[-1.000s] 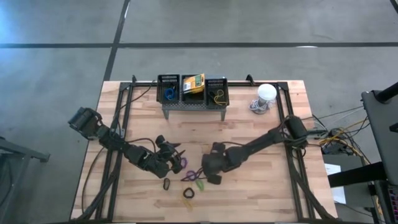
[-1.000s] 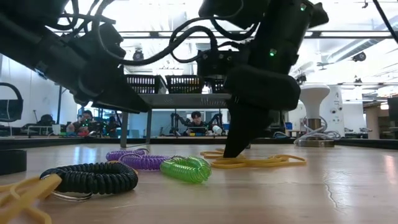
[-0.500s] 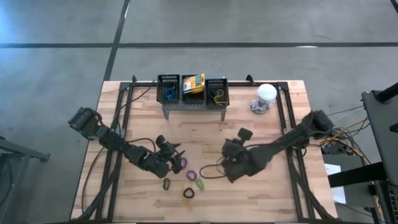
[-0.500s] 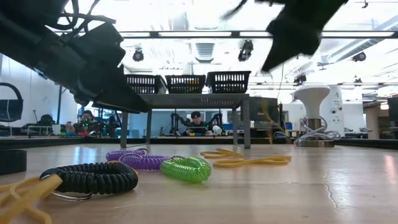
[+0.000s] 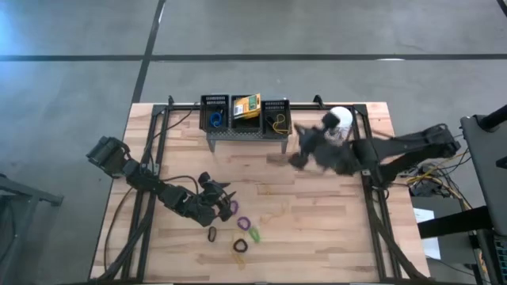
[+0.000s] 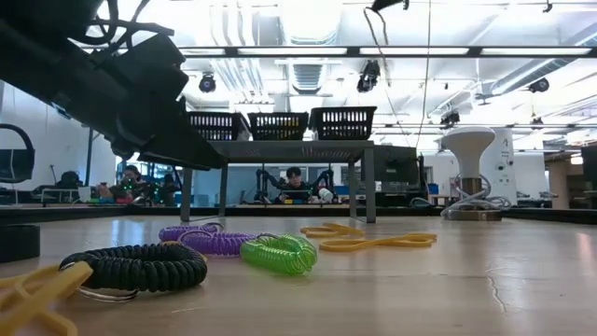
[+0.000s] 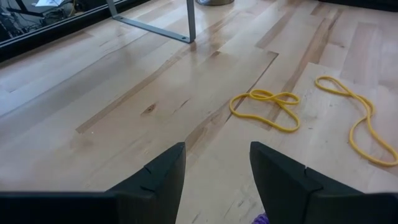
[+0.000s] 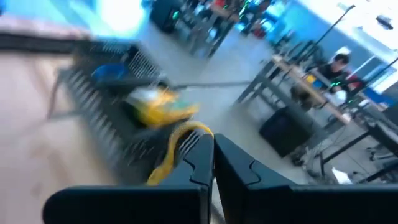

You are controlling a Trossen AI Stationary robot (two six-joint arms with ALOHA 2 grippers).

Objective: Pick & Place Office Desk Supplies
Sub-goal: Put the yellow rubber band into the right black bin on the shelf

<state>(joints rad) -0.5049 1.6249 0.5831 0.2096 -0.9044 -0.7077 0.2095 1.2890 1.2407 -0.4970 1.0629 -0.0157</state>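
Slippage is our main worry: the right tool (image 8: 211, 163) has its fingers pressed together on a thin yellow band (image 8: 176, 144), and it hangs in the air near the three black mesh baskets (image 5: 245, 112) on the grey stand (image 5: 246, 136). The band is limp and narrow, so we judge a quick swing could flick it loose, or it could catch on a basket rim instead of dropping inside. The view from that arm is smeared with motion, so we cannot tell how much of the band is gripped.

The left tool (image 7: 214, 163) sits low over the bench (image 5: 317, 237) with its fingers apart, holding nothing. Two more yellow bands (image 7: 266, 107) lie flat and twisted on the pale wood. Nearby rest springy coiled loops: purple (image 6: 201, 238), green (image 6: 278, 252), and black (image 6: 138, 266).
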